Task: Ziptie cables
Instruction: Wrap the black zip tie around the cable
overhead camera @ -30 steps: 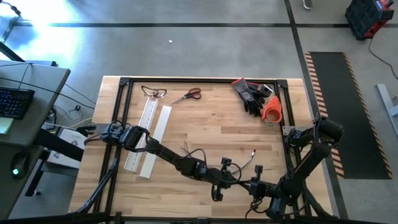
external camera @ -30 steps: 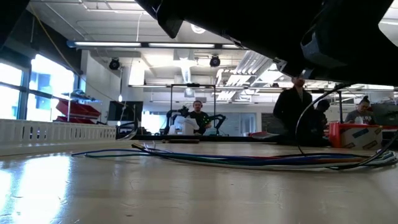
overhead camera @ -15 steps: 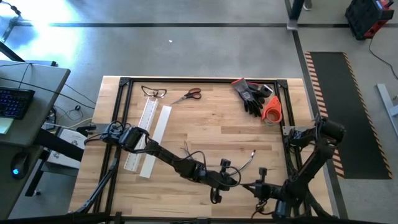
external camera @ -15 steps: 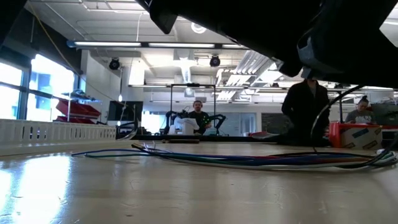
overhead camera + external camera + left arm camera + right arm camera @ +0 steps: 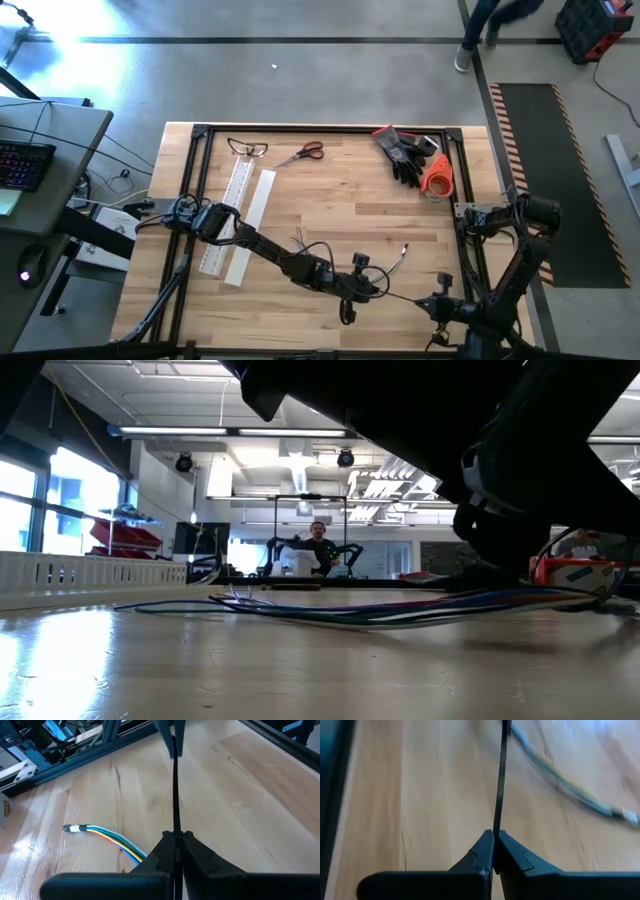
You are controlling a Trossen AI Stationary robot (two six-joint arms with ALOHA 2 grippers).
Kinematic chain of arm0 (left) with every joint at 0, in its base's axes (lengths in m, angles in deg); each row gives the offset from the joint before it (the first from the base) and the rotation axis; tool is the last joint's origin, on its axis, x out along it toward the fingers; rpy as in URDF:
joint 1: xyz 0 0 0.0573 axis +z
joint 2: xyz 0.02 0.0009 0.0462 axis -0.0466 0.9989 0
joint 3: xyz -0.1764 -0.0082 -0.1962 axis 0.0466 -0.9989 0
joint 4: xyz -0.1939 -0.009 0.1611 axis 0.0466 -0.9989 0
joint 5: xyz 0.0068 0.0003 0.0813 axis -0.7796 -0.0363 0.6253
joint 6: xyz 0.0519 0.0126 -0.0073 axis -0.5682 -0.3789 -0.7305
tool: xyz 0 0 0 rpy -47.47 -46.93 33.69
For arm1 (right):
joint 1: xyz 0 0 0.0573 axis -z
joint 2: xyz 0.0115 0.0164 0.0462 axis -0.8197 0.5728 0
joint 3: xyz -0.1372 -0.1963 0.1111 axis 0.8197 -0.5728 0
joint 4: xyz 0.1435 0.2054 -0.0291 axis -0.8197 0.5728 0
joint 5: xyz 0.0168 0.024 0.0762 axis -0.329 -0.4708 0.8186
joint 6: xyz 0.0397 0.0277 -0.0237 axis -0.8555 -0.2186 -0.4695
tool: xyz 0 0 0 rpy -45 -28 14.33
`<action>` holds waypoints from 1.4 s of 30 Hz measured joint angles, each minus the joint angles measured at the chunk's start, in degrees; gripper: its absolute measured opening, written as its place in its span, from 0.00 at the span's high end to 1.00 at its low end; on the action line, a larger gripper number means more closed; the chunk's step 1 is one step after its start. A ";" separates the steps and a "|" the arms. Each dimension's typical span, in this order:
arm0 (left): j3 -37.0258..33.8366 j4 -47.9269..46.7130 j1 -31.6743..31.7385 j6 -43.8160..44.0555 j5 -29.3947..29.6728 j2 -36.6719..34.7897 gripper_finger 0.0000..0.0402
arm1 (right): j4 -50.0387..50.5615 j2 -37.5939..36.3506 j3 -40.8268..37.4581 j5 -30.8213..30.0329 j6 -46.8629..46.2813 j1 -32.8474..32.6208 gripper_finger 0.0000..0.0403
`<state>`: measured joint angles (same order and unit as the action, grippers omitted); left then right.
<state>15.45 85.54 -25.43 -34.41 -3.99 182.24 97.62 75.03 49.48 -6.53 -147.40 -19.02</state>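
Observation:
A thin black zip tie stretches in a straight line between my two grippers near the table's near edge. My left gripper is shut on one end of it and my right gripper on the other. The cables, a handful of thin wires, lie on the wood under and beside the left gripper, with one taped end curling toward the right. In the left wrist view the coloured cables run in beside the fingers. The low view shows the cables lying along the table. My left gripper pinches the zip tie's strap between its two shut fingers, the fingers lying along the strap. The strap runs straight and taut away toward the right gripper. My right gripper pinches the strap's other end between its shut fingers, also along it, and the strap leads taut toward the cables.
A white slotted channel and a white bar lie at the table's left. Scissors and glasses sit at the far edge, black gloves and an orange tape roll at the far right. A black frame rims the table.
My right gripper has drawn back toward the table's right and near edge, away from the left gripper, still shut. The zip tie between the grippers has grown longer and is drawn straight. In the low view the cables' right end has risen a little off the table.

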 joint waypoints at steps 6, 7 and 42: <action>0.00 -0.24 0.00 0.02 0.13 0.00 1.00 | 8.36 0.00 3.71 13.48 -4.83 -1.98 1.00; 0.00 -0.37 0.00 0.02 0.10 0.00 1.00 | 8.22 0.00 4.25 15.74 -4.92 -2.32 1.00; -2.23 -12.93 0.31 6.59 -0.95 -0.26 1.00 | 3.22 -0.11 8.14 2.51 -3.31 -2.98 1.00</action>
<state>13.22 72.61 -25.13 -27.82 -4.94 181.98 100.84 74.92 57.62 -4.02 -150.71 -22.00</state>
